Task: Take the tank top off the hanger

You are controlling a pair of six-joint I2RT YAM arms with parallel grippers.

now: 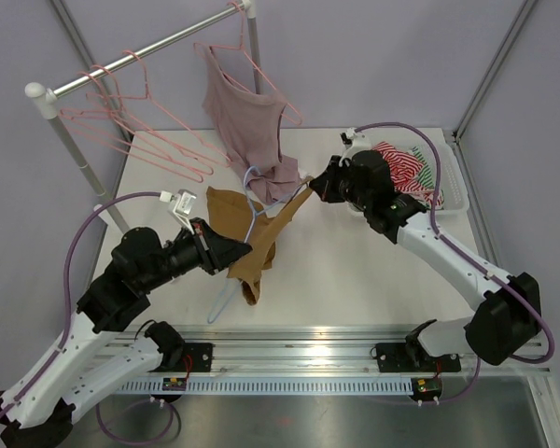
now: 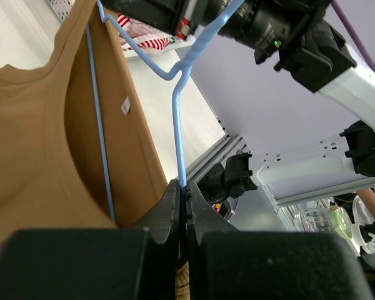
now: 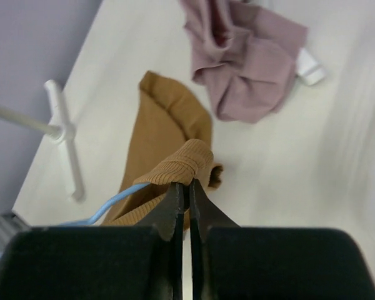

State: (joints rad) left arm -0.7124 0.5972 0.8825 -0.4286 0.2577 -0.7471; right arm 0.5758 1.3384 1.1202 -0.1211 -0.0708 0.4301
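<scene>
We saw the tan tank top (image 1: 226,213) held up over the white worktop (image 1: 355,271) between the 2 arms, with a blue hanger (image 2: 178,125) inside it. The left gripper (image 2: 186,190) was clamped on the hanger's wire, its jaws together around it. The right gripper (image 3: 189,186) was pinched shut on 1 ribbed shoulder strap of the tank top, holding it above the worktop beside the hanger's end. Behind them, a mauve top (image 1: 247,121) hung below the rail (image 1: 140,58), its hem bunched on the worktop.
</scene>
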